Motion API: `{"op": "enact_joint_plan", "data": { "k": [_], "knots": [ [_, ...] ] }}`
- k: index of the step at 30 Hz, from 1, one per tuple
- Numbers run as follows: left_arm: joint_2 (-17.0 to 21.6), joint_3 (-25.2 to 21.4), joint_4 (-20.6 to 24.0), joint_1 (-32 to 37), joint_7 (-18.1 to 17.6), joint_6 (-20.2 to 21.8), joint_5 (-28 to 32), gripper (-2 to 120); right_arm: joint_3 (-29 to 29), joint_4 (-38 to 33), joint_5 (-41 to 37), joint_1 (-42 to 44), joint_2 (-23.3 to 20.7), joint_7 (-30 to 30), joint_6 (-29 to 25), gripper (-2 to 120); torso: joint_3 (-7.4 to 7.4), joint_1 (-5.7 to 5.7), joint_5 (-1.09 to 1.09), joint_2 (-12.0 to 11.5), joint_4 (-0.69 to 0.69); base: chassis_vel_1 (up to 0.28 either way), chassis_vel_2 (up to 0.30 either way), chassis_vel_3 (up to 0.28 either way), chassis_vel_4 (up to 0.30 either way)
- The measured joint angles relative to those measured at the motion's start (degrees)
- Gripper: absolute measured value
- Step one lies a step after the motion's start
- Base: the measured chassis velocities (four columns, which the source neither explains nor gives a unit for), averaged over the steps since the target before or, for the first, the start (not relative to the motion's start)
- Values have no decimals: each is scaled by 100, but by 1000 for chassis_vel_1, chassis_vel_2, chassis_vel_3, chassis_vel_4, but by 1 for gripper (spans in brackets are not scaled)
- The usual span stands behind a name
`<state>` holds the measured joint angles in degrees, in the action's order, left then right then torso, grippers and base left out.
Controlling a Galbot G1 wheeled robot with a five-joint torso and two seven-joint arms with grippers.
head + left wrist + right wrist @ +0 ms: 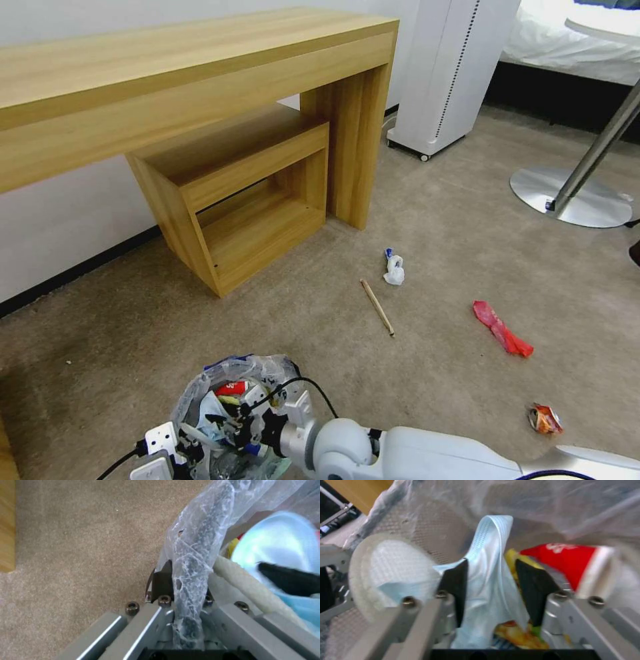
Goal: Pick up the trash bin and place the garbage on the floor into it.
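The trash bin (200, 400), with its crinkled clear liner, is at the bottom left of the head view. My left gripper (167, 448) is shut on its liner-wrapped rim (200, 542), seen close up in the left wrist view (186, 580). My right gripper (243, 419) reaches down inside the bin and is open (490, 560), with a pale blue face mask (486, 585) draped loosely between its fingers. Around it lie a red paper cup (573, 560), a white slipper (386, 565) and a yellow wrapper (516, 632). On the carpet are a white tissue wad (394, 269), a wooden stick (377, 307), a red wrapper (501, 328) and an orange wrapper (545, 419).
A wooden desk (200, 73) with a low shelf unit (240, 200) under it stands against the wall ahead. A white appliance on castors (447, 73) is at the back. A chrome table base (570, 193) sits at the right. Open carpet lies around the litter.
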<state>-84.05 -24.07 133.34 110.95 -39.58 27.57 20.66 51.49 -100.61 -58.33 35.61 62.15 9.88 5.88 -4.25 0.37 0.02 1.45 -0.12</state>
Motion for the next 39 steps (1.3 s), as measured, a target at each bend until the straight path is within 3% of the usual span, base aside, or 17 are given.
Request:
{"op": "enact_joint_plan", "data": {
  "k": [11, 14, 16, 18, 19, 22, 24, 26, 28, 31, 32, 35, 39],
  "knots": [
    [-11, 8, -2, 2, 116, -51, -70, 0, -649, -546, 73, 17, -403, -568, -193, 82, 0, 0, -1, 0, 0, 0, 0, 0, 0],
    [11, -44, 59, -16, 211, -63, 15, 0, -1147, -698, 260, 17, -491, -1070, -605, 95, 0, 0, -3, 0, 1, 0, 0, 0, 0],
    [32, -72, 78, -28, 221, -62, 58, 0, -1252, -720, 289, 22, -495, -1108, -632, 97, -1, 1, -3, -1, 0, 0, 0, 0, 0],
    [106, -205, 193, -61, 304, -59, 204, 0, -2223, -895, 426, 132, -505, -1151, -641, 100, -1, 1, -1, -1, 0, 0, 0, 0, 0],
    [106, -205, 193, -61, 304, -59, 204, 0, -2223, -895, 426, 132, -505, -1151, -641, 100, -1, 1, -1, -1, 0, 0, 0, 0, 0],
    [104, -259, 276, -76, 473, -60, 214, 0, -3394, -1069, 570, 379, -500, -905, -356, 100, -1, 1, -2, -1, 0, 0, 0, 0, 0],
    [93, -265, 294, -90, 496, -59, 216, 0, -3603, -1093, 624, 439, -501, -818, -304, 100, -1, 1, -2, -1, 0, 0, 0, 0, 0],
    [35, -300, 348, -166, 597, -59, 144, 0, -4335, -1182, 921, 728, -501, -489, -230, 100, 0, 1, -2, -1, 0, 0, 0, 0, 0],
    [21, -301, 358, -176, 619, -58, 120, 0, -4503, -1205, 1020, 815, -496, -426, -219, 100, 0, 1, -1, -1, 0, 0, 0, 0, 0],
    [-35, -293, 388, -233, 760, -1, 21, 0, -5449, -1435, 1517, 1507, -453, -142, -46, 100, 0, 1, -1, -1, -1, 0, 0, 0, 0],
    [-35, -293, 388, -233, 760, -1, 21, 0, -5449, -1435, 1517, 1507, -453, -142, -46, 100, 0, 1, -1, -1, -1, 0, 0, 0, 0],
    [-59, -320, 427, -285, 833, 100, -52, 0, -6265, -1513, 2164, 2163, -388, -192, -57, 100, 0, 1, -1, -1, 0, 0, 0, 0, 0],
    [-52, -343, 427, -335, 852, 114, -41, 0, -6869, -1577, 2527, 2640, -268, -341, -184, 100, 0, 0, 0, -1, 0, 0, 0, 0, 0]
  ]
}}
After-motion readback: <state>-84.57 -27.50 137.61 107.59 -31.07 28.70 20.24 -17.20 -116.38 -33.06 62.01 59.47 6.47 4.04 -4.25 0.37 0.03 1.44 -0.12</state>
